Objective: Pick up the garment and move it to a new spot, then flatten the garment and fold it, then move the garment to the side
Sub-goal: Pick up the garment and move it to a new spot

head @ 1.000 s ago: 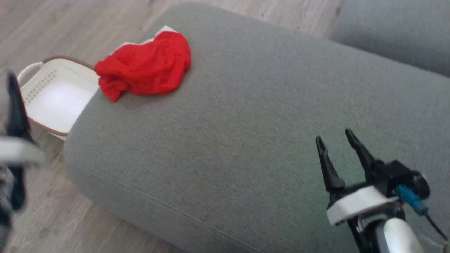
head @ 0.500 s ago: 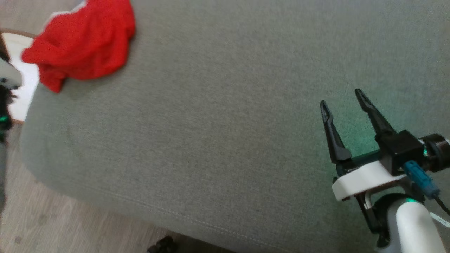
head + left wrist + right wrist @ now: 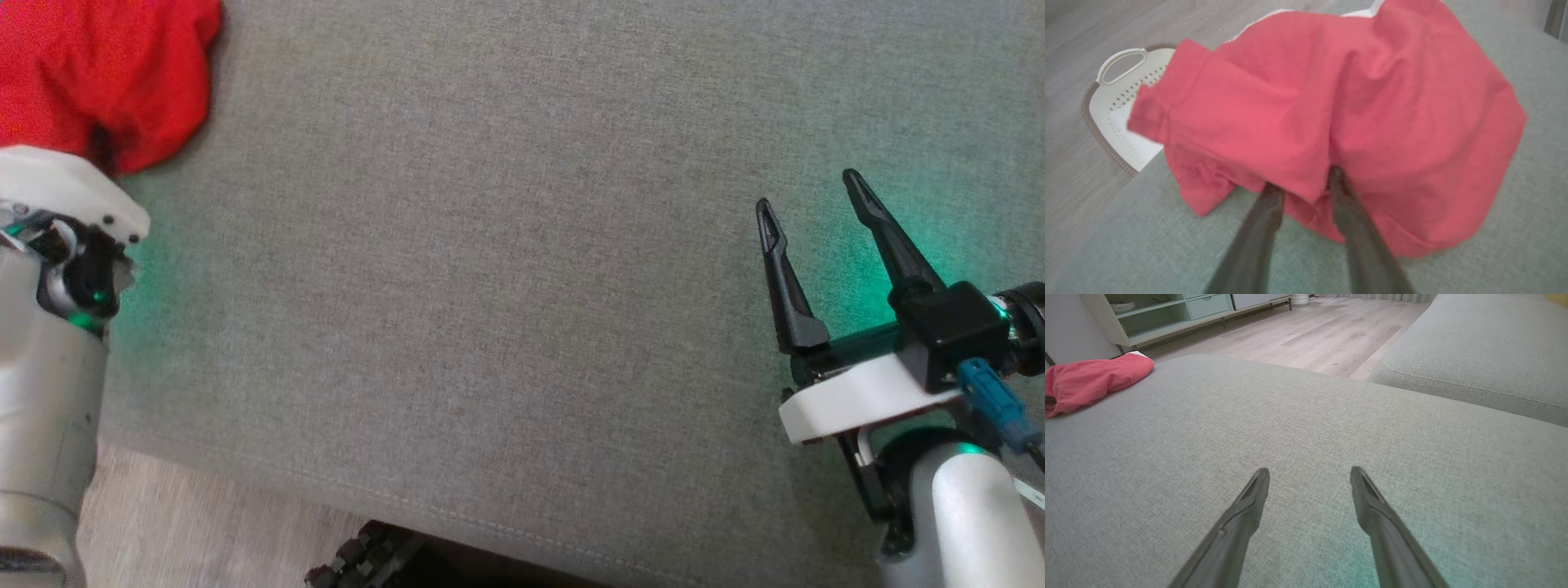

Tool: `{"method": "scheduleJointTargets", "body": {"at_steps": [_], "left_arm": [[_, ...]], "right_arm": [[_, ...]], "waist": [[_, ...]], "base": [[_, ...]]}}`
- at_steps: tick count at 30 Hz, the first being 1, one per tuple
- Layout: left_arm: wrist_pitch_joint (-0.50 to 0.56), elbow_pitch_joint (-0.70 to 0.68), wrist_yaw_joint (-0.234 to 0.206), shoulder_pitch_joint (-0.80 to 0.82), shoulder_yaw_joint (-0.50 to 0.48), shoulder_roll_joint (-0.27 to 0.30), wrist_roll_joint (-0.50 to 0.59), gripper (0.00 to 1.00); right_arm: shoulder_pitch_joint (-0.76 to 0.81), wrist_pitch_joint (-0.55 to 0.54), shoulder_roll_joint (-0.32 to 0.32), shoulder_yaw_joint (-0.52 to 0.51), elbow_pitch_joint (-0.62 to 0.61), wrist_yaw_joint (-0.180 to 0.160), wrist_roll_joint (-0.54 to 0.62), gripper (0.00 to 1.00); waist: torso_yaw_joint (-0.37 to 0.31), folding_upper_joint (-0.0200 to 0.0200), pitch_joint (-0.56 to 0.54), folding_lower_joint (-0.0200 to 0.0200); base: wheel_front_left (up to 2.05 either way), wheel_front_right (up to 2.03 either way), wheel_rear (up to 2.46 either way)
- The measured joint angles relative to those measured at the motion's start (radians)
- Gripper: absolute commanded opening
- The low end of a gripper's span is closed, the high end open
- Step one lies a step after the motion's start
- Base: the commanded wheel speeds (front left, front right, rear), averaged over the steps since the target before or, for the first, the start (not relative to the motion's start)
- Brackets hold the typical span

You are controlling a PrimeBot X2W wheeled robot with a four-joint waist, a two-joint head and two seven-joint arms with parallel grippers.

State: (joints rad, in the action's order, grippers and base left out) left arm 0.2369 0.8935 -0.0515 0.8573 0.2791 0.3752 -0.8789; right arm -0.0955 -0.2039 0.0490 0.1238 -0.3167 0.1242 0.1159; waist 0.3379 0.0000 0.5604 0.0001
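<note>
The red garment (image 3: 98,73) lies bunched in the upper left corner of the head view, on the grey sofa cushion (image 3: 490,286) and close to that cushion's edge. In the left wrist view a white laundry basket (image 3: 1114,102) stands on the wooden floor just beyond it, at the left of the frame.

The left gripper (image 3: 1303,183) has pushed its two dark fingers into the near hem at the lower middle of that view. They stand apart with a fold of cloth hanging between them, but the tips are buried under the fabric, so I cannot tell whether they bite yet. The right gripper (image 3: 808,189) sits at the lower right of the head view, fingers spread wide over bare cushion, well apart from the garment.

Likely troubles from here:
- The fold between the fingers looks thin; a shallow bite on one layer could slip free on the lift
- A heap held at one point tends to unfurl and trail, so the loose end may drag across the cushion or catch on its edge
- With the edge so near, a dropped garment could slide off into the basket or onto the floor
- Fingers low on soft upholstery may press in and pinch sofa fabric along with the cloth
- The right arm is too far off to catch a slip
</note>
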Motion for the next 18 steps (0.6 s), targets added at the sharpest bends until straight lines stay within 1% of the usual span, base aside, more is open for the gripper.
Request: {"method": "scheduleJointTargets", "body": {"at_steps": [1,3,9,14,18], "left_arm": [[-0.009,0.008,0.001,0.009,0.0,-0.002,0.0,0.0],[-0.029,0.022,0.021,0.025,0.0,-0.002,0.0,0.0],[-0.113,0.05,0.044,0.054,0.005,0.008,0.031,0.0],[-0.171,0.053,0.068,0.1,0.016,0.04,0.068,0.0],[-0.187,0.036,0.085,0.135,0.048,0.063,0.105,0.0]], "right_arm": [[0.0,0.0,0.0,0.0,0.0,0.0,0.0,1.0],[-0.001,0.002,0.0,-0.001,0.003,0.0,0.0,1.0],[-0.024,0.026,0.0,-0.002,0.026,0.0,-0.009,1.0],[-0.027,0.052,0.0,-0.008,0.059,0.0,-0.03,1.0],[-0.028,0.083,0.0,-0.011,0.098,0.0,-0.057,1.0]], "waist": [[-0.001,0.0,0.0,0.0],[-0.002,0.0,-0.002,0.0],[-0.012,0.0,-0.025,-0.0001],[-0.025,0.0,-0.059,-0.0001],[-0.04,0.0,-0.097,-0.0001]], "base": [[0.0,0.0,0.0],[0.0,0.0,0.0],[0.0,0.0,0.0],[0.0,0.0,0.0],[0.0,0.0,0.0]]}}
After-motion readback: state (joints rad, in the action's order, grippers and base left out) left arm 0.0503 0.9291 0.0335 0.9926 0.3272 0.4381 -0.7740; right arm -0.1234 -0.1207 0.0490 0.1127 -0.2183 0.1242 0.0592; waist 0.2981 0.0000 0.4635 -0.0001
